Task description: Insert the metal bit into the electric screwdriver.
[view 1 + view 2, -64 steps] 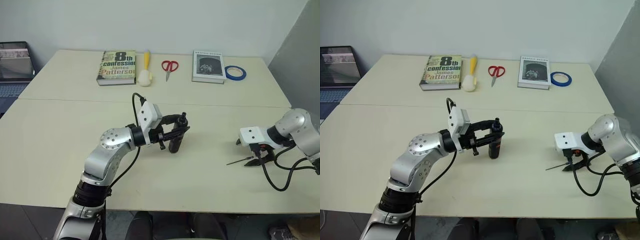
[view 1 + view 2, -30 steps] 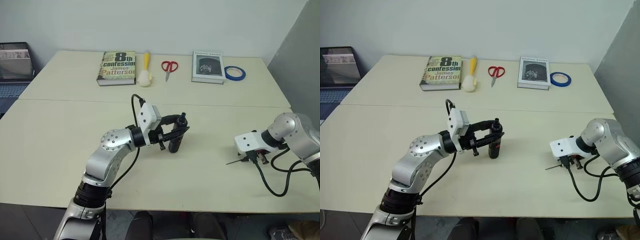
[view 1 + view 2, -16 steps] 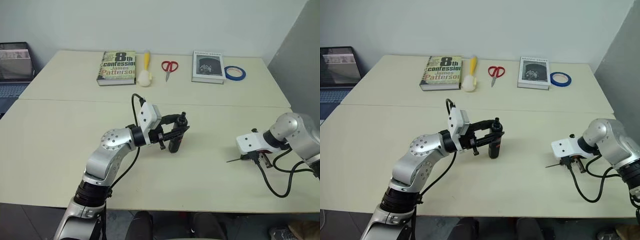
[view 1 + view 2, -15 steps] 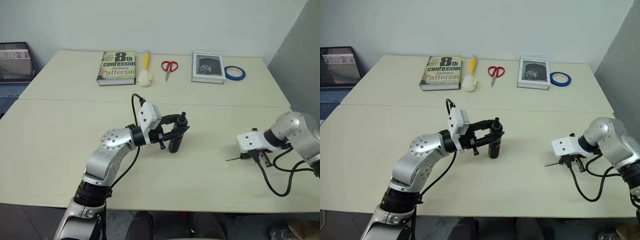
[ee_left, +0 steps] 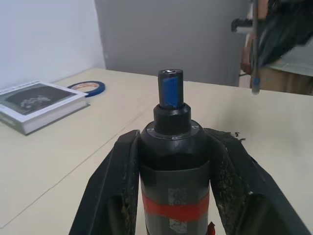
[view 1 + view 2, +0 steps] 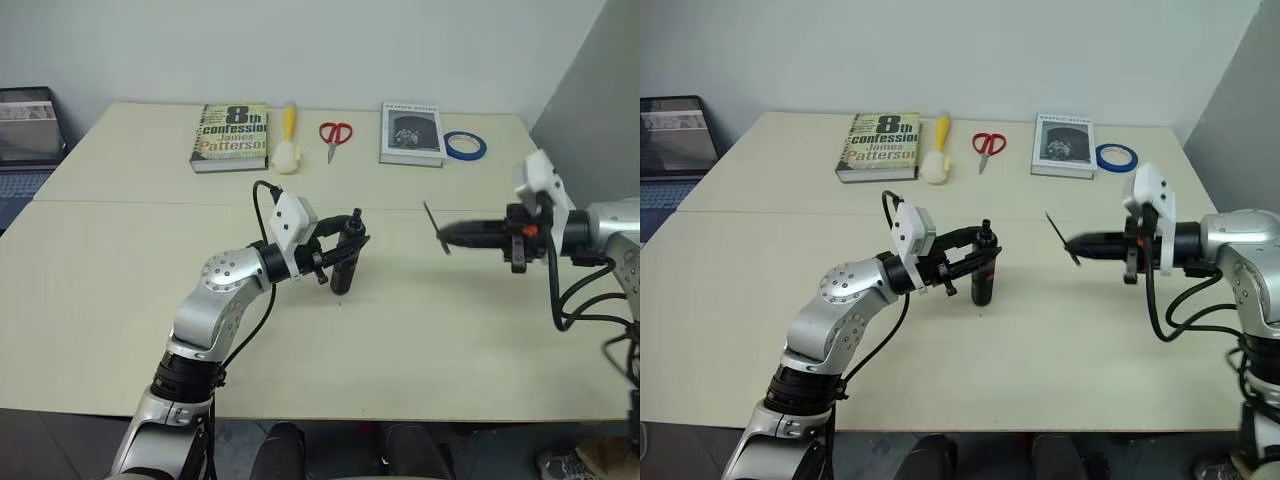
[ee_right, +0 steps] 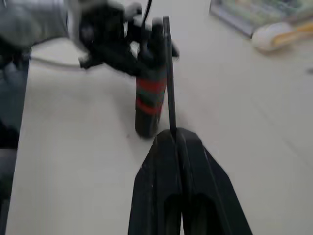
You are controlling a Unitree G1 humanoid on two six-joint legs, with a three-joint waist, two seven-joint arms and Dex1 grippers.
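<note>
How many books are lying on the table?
2, both along the cream table's far edge: a green-and-black paperback novel toward the left, and a white book with a dark cover photo toward the right.

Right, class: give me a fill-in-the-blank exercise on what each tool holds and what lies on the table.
1. The left tool is shut on the ____.
2. The right tool grips the ____, raised off the table.
3. The red scissors lie between the yellow brush and a ____.
4. The tape roll is ____ in colour.

Missing words: electric screwdriver; metal bit; book; blue
</note>
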